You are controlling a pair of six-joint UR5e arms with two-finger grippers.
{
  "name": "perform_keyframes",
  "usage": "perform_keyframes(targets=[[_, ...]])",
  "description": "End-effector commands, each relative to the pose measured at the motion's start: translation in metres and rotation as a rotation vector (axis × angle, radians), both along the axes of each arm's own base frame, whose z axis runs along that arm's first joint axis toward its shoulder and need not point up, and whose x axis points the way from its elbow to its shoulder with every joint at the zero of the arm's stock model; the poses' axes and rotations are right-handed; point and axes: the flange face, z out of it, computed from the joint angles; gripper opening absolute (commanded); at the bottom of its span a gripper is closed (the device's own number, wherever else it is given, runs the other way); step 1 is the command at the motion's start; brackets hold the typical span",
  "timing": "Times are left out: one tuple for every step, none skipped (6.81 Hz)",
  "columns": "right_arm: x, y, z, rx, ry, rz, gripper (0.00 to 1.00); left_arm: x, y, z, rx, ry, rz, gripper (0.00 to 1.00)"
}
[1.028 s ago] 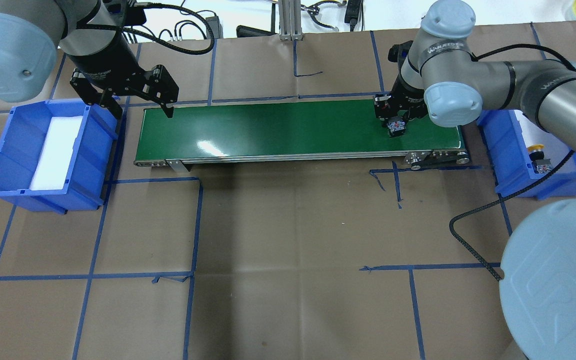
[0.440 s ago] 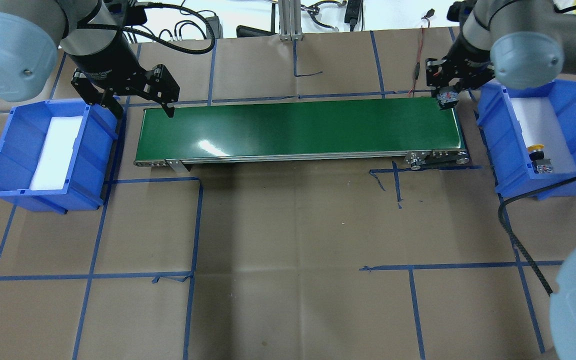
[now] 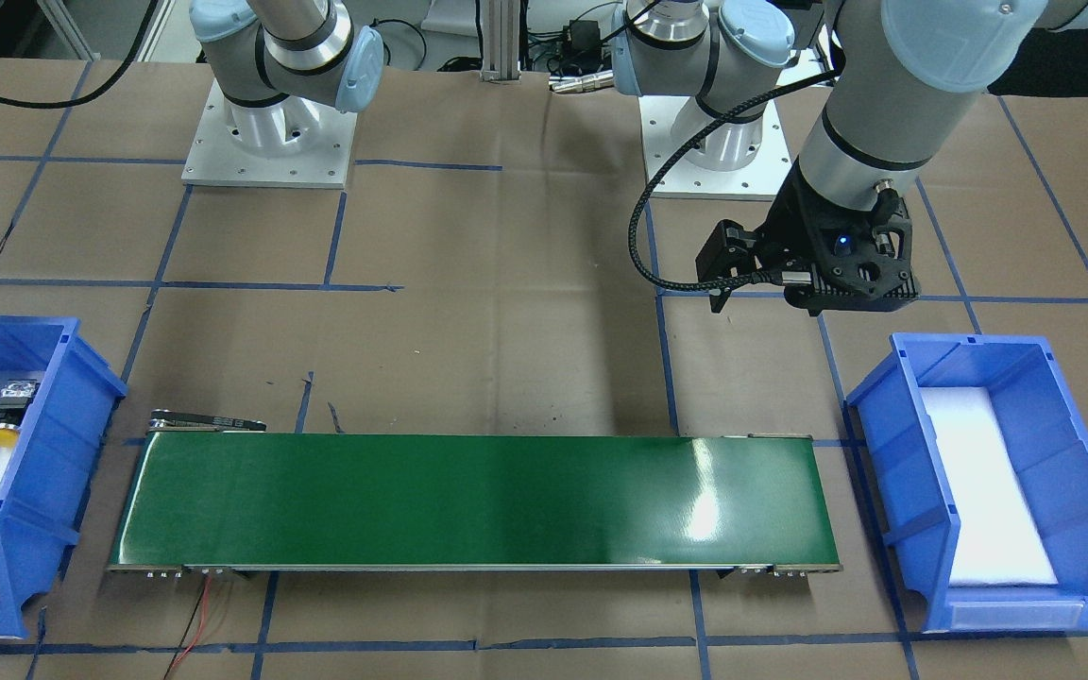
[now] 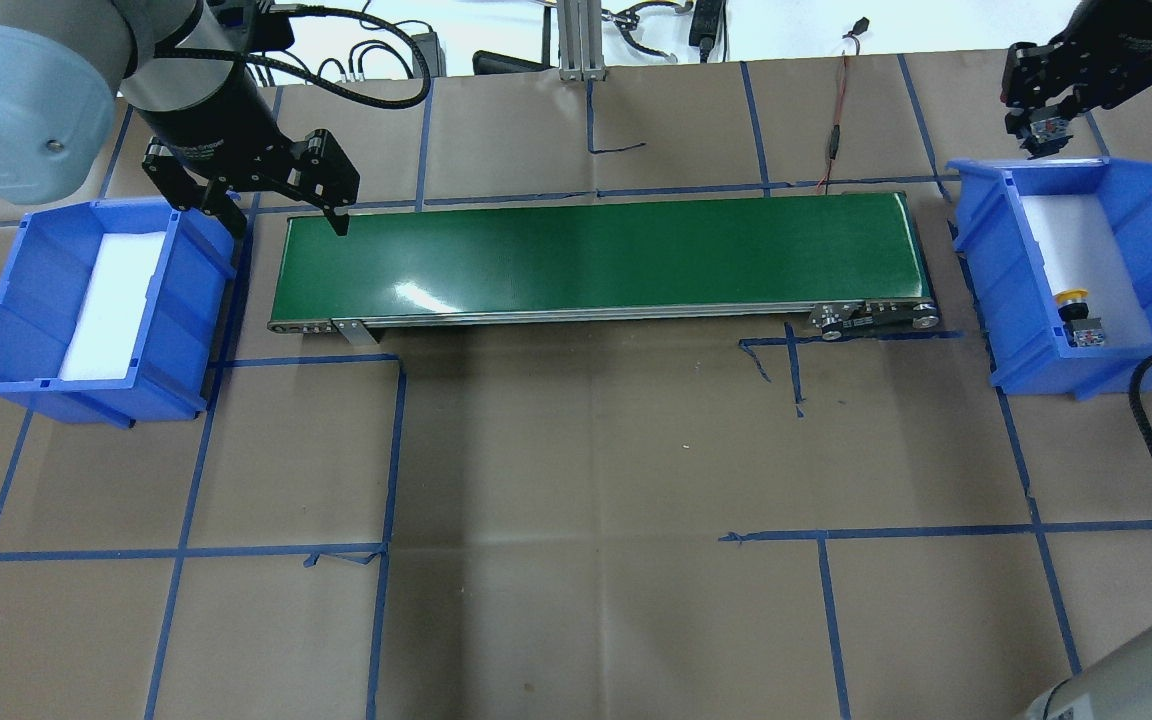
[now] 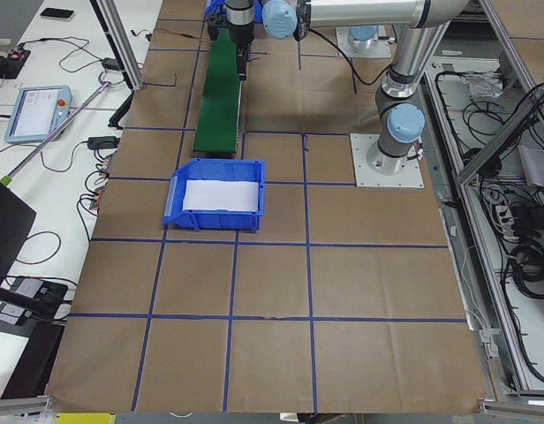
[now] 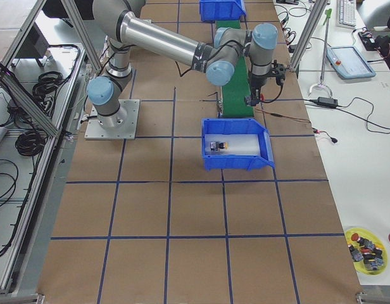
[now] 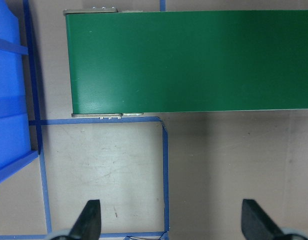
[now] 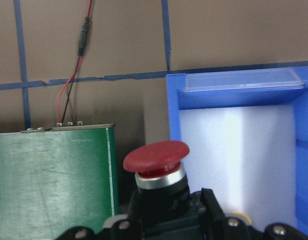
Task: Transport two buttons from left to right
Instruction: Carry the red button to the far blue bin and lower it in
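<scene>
Right tool [image 4: 1044, 128]: closed on the blocky body of the red button [image 8: 156, 156], with the cap left free beyond the fingertips.
Red button's place: carried in the air near the far corner of the right bin [image 4: 981, 270], beside the end of the conveyor belt [image 4: 586, 255]. It is not over the white foam [image 4: 1051, 235] yet.
Yellow button [image 4: 1072, 298]: lies on that foam, towards the bin's near end.
Left tool [image 7: 172, 222]: spread wide and holding nothing, it hangs by the belt's other end next to the left bin [image 4: 186, 265].
Handling: probably light, rigid plastic. The domed cap looks smooth and likely to slip, so the body's flat sides are the place to grip.
Release: the shape looks top-heavy and may tip over. A low set-down on the foam, apart from the yellow one, seems wise.
Progress: one delivered, the second nearly so.
</scene>
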Motion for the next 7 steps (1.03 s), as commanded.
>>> perform_keyframes(targets=[[-0.061,-0.007,-0.038,0.039,-0.012,0.044,0.08,0.000,0.000,0.000,0.000,-0.001,0.000,1.00],[-0.077,-0.007,-0.055,0.056,-0.022,0.012,0.08,0.000,0.001,-0.001,0.002,-0.001,0.000,1.00],[-0.080,-0.005,-0.070,0.079,-0.035,0.003,0.07,0.000,0.001,-0.001,0.002,-0.003,0.000,1.00],[-0.087,0.002,-0.087,0.082,-0.038,-0.031,0.07,0.000,0.000,-0.001,0.002,-0.003,0.000,1.00],[-0.089,0.009,-0.105,0.047,-0.018,-0.069,0.07,0.000,0.000,0.000,0.000,-0.003,0.000,1.00],[-0.091,0.016,-0.122,0.026,-0.005,-0.079,0.07,0.000,0.000,-0.001,0.002,-0.003,0.000,1.00],[-0.093,0.024,-0.139,0.037,-0.016,-0.088,0.07,0.000,0.000,0.002,-0.003,-0.005,0.000,1.00]])
